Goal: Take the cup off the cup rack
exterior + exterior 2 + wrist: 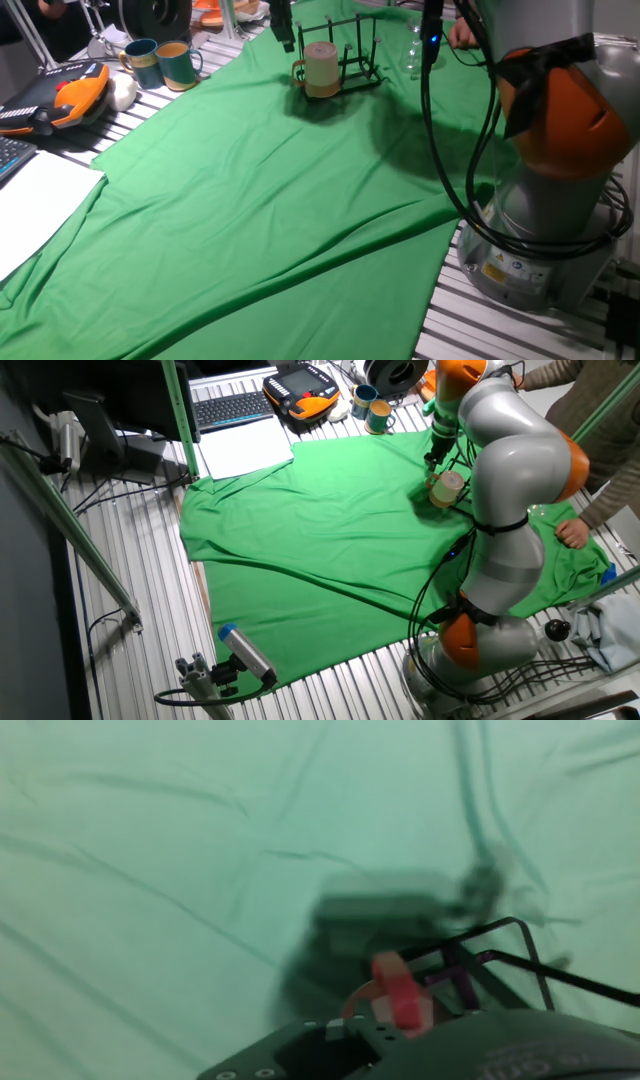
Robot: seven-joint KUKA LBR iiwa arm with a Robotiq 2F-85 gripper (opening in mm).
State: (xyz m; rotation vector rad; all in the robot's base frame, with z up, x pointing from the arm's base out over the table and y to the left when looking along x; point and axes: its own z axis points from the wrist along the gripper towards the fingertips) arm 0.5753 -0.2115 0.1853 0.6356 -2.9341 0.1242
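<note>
The cream cup (pixel 321 68) with its orange-brown handle (pixel 298 72) sits on the left end of the black wire cup rack (pixel 356 58), at the far side of the green cloth. My gripper (pixel 284 34) hangs just above and left of the cup, near the handle. Its dark fingers are too small to read as open or shut. In the other fixed view the cup (pixel 447 487) shows right below the wrist. The hand view is blurred: the orange handle (pixel 396 992) and rack wire (pixel 520 945) lie close under the hand, and no fingers show.
Two teal-and-tan mugs (pixel 160 62) stand at the back left beside an orange teach pendant (pixel 70 95). A clear glass (pixel 413 48) stands right of the rack. White paper (pixel 40 200) lies at the left edge. The robot base (pixel 545 230) and cables fill the right. A person's hand (pixel 575 535) rests nearby.
</note>
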